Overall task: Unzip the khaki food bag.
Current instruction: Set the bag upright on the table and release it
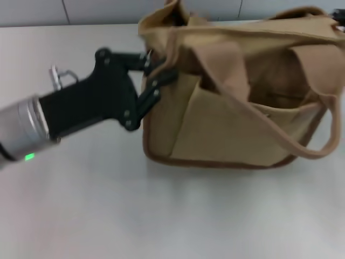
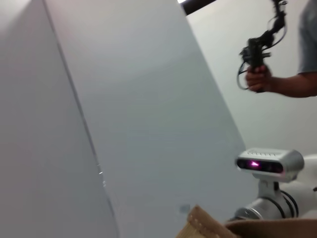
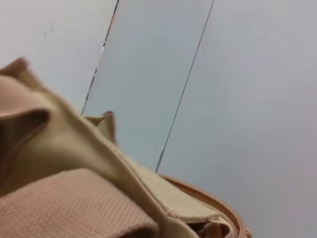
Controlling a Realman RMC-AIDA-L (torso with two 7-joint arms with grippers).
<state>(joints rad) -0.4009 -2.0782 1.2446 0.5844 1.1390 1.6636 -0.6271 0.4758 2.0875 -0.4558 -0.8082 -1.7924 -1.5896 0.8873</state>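
Pinching the khaki food bag (image 1: 237,102)'s left end, the left gripper (image 1: 156,73) should set it down and let go; right gripper partly seen.

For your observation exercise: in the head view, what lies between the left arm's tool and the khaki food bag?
Nothing: the head view shows the left tool pressed against the upper end of the khaki food bag, with no gap visible.
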